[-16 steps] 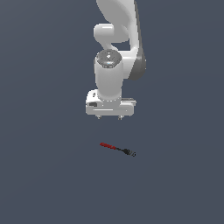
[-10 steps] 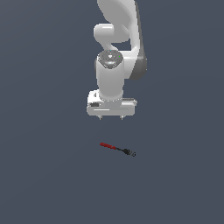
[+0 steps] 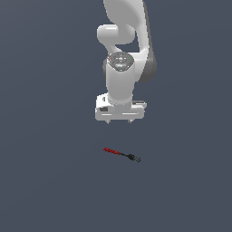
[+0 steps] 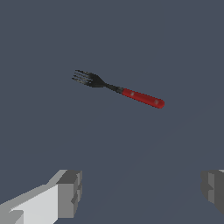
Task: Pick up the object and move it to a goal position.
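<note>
The object (image 3: 121, 154) is a small fork with a red handle and dark tines, lying flat on the grey floor. In the wrist view the object (image 4: 119, 89) shows its tines clearly, with the red handle (image 4: 143, 98) at the other end. My gripper (image 3: 119, 121) hangs above and behind it in the exterior view, well clear of it. The fingers stand wide apart, and both fingertips show in the wrist view with nothing held between the two.
The white arm (image 3: 124, 50) rises behind the gripper. Around the fork there is only plain dark grey floor (image 3: 54, 172).
The gripper has moved slightly to the right. The fork has not moved.
</note>
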`<state>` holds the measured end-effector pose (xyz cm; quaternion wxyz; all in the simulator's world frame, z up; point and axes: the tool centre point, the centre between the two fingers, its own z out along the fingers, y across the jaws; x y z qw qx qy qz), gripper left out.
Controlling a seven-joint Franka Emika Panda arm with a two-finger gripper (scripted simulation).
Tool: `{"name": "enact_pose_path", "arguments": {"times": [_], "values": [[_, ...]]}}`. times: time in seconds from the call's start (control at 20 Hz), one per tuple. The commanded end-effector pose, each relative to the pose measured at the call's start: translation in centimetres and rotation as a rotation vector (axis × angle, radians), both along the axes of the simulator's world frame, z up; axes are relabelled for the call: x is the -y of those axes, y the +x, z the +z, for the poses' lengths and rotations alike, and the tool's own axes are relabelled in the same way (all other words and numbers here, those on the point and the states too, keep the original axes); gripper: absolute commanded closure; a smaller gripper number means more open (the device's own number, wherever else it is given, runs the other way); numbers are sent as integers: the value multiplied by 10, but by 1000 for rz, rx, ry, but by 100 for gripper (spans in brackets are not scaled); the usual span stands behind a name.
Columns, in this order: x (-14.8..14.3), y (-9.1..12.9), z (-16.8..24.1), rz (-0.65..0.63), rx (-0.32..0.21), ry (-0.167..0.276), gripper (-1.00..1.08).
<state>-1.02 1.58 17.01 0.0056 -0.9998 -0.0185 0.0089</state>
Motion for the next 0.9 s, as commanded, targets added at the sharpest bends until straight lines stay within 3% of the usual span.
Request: {"name": "enact_pose_path", "arguments": {"times": [0.0, 0.45, 0.85], "values": [[1, 1, 0, 4, 0, -1, -92], [-1, 9, -8, 105, 1, -5, -92], [-3, 24, -24, 295, 1, -12, -92]]}}
